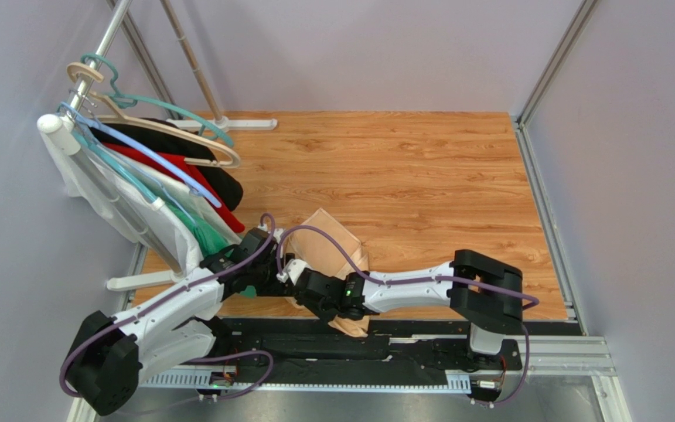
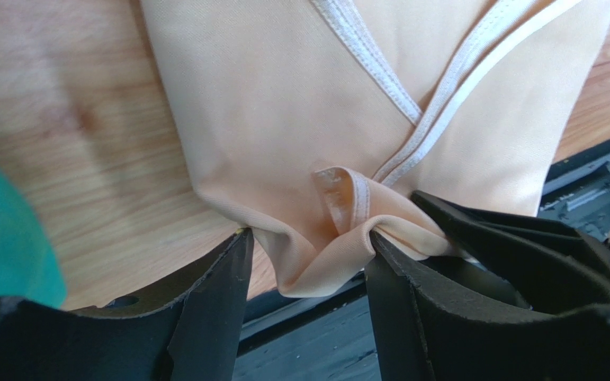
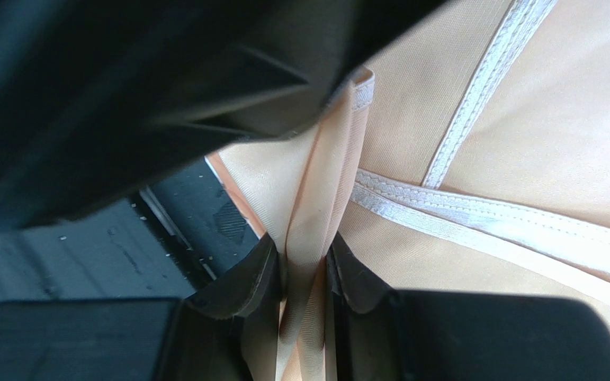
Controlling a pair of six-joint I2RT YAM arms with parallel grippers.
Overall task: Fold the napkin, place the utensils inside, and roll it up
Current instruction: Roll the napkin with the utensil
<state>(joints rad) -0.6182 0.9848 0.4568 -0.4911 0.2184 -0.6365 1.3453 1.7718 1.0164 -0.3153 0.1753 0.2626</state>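
Currently: the napkin [image 1: 332, 242] sits bunched at lower centre of the top view, its near corner hanging off the table [image 1: 420, 176] over the black rail [image 1: 420, 338]. The right gripper [image 3: 304, 274] is narrow, pinching a thin upright fold beside the hem. The left gripper [image 2: 308, 274] is wide, with loose cloth between its jaws, unclamped. Utensils not in view.

Risks:
- The thin pinch may slip.
- A one-sided pull would skew the fold or drag the cloth off the edge.
- The crowded wrists could collide.
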